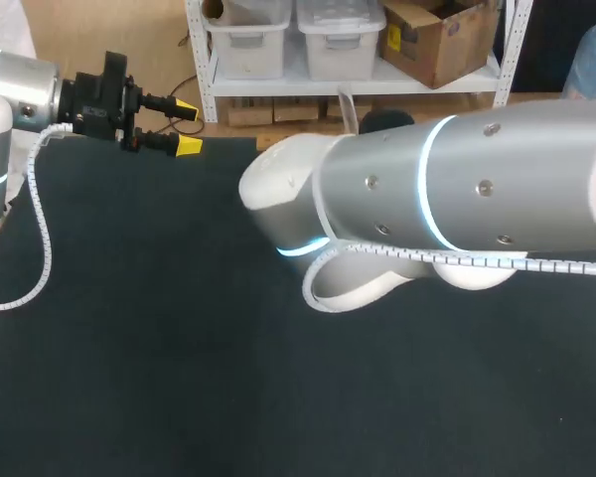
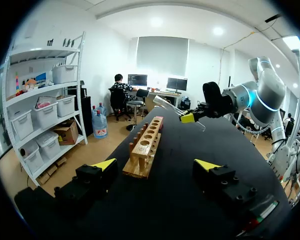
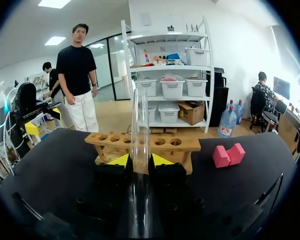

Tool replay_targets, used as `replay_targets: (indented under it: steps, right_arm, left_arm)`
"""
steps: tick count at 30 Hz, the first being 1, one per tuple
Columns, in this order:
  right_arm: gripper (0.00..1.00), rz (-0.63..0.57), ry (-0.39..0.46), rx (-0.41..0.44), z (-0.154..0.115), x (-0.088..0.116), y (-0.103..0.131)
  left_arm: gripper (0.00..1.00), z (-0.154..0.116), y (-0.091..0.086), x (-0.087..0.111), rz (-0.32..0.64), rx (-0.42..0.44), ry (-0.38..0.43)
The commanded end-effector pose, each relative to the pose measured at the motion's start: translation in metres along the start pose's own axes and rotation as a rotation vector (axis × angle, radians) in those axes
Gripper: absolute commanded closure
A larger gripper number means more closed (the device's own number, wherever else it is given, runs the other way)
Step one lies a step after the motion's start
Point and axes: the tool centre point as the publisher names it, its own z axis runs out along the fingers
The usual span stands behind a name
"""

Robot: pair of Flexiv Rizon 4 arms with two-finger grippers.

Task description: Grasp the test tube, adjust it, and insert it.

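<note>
My right gripper is shut on a clear glass test tube, which leans tilted between its yellow tips. Just ahead of it lies the wooden rack with a row of round holes, the tube held short of and above it. In the left wrist view the same right gripper holds the tube tilted over the far end of the rack. My left gripper is open and empty, a little short of the rack's near end. In the head view the left gripper sits at the table's far left; my right arm hides the rack.
A pink block lies on the black table beside the rack, to the right of my right gripper. White cable loops hang from both arms over the table.
</note>
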Motion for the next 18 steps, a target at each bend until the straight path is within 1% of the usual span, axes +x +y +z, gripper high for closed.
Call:
replay_targets:
  steps: [1, 8, 18]
  right_arm:
    - [1.0, 0.001, 0.049, 0.018, 0.011, 0.002, 0.003]
    - [1.0, 0.014, 0.08, 0.037, 0.021, 0.011, -0.001]
    - [1.0, 0.014, 0.094, 0.05, 0.034, 0.013, -0.009]
  left_arm:
    - [0.0, 0.0, -0.003, 0.001, 0.003, -0.006, -0.003]
    - [0.0, 0.0, -0.003, 0.001, 0.003, -0.006, -0.003]
    - [0.0, 0.0, -0.003, 0.001, 0.003, -0.006, -0.003]
